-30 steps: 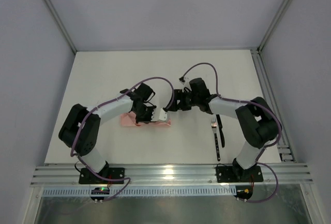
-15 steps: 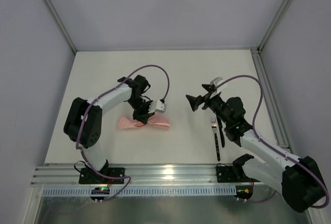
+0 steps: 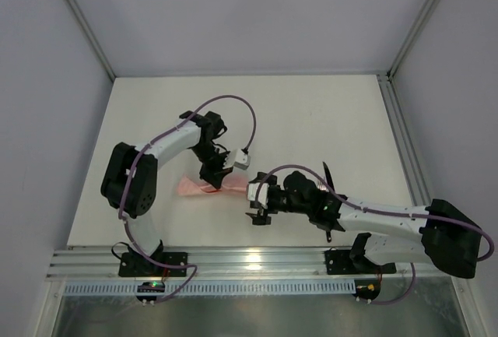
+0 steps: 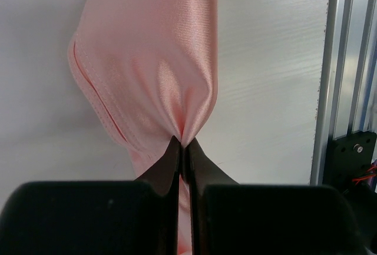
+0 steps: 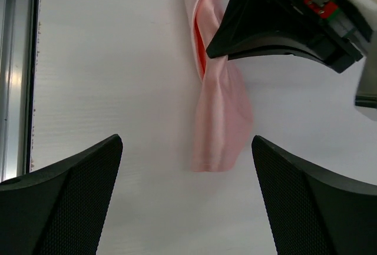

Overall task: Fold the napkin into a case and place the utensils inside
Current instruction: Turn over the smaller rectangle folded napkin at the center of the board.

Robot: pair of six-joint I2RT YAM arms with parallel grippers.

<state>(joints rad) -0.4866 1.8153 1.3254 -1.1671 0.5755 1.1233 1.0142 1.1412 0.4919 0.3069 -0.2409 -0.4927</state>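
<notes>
With the left gripper pinching the folded napkin mid-length, the wide-open right gripper should straddle the free end at its twelve o'clock before closing.

Top view: bright, even, diffuse light from overhead. Shadows on the desk are faint and soft, with one glare spot on the front rail. Wrist views: desk a dull mid-grey, sheen streaks on the napkin, near foreground dark, underexposed, slightly soft.
</notes>
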